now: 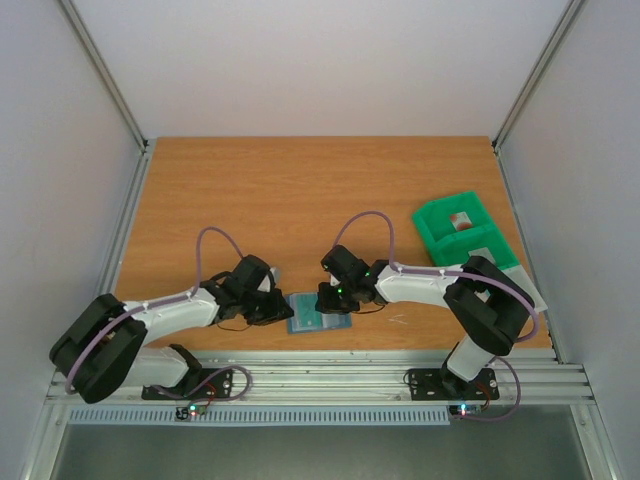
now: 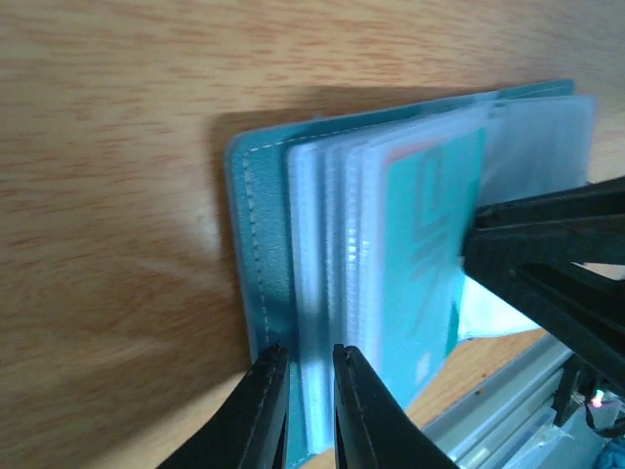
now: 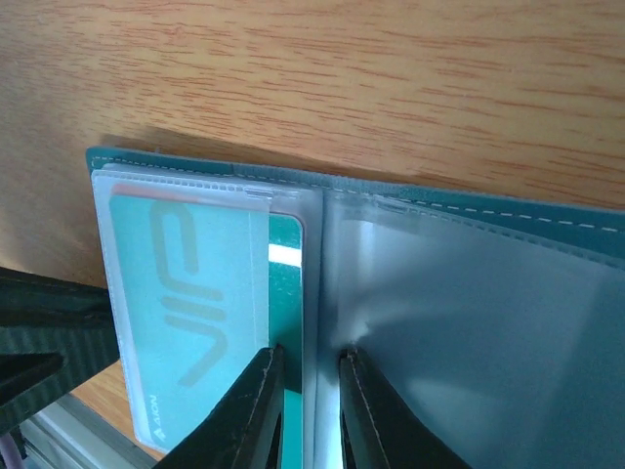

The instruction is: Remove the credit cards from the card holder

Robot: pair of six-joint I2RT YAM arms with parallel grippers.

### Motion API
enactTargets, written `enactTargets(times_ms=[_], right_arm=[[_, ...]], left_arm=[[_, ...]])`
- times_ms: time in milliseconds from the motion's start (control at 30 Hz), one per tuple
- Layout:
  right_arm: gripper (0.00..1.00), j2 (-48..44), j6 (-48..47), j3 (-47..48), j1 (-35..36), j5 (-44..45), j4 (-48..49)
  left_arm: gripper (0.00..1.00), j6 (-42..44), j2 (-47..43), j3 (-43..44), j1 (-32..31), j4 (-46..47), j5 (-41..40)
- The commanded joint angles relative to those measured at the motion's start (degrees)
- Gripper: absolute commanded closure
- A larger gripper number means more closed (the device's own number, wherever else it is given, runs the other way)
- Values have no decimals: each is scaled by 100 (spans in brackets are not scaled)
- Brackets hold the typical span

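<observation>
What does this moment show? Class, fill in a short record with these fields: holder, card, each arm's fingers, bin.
card holder: spread open on the table, between the two arms
credit card: teal, inside a clear sleeve, not yet out
left fingers: closed narrowly on the holder's cover edge and sleeves
right fingers: slightly open around sleeve leaves near the fold
green bin: far right of the table, apart from the holder

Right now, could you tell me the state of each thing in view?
Teal folding card holder: open on the table.
Teal plastic card: pocketed in the holder.
Left gripper: shut on the holder's edge.
Right gripper: slightly open at the holder's middle.
Green plastic bin: holds two small items.
</observation>
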Motion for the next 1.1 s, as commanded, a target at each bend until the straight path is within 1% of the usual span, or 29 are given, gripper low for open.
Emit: enactTargets(times_ms=[0,100,267,467,567,700,900,1067], right_arm=[[83,51,-75,-65,36,236,-73],[85,-64,-170,-66,39,349,-196],[87,-241,-271,-62,30,541,-399],[89,-467,-175,-121,30,583,-399],[88,-493,-94,-243,30,284,11],[82,-336,95,-293,32,-72,408],[84,-3,273,-450,-56,-291,861],[86,101,281,-537,-102,-336,970]], left_arm=[[85,65,341,161,19,144,-49],[86,114,465,151,16,62,-137],[87,170,498,180,19,-327,-397],[87,206,336,146,15,-459,-544],[87,212,288,157,16,-508,-559],[87,203,277,179,11,-537,-559],[87,155,146,193,17,-561,-520],[87,195,155,177,20,-625,-577]])
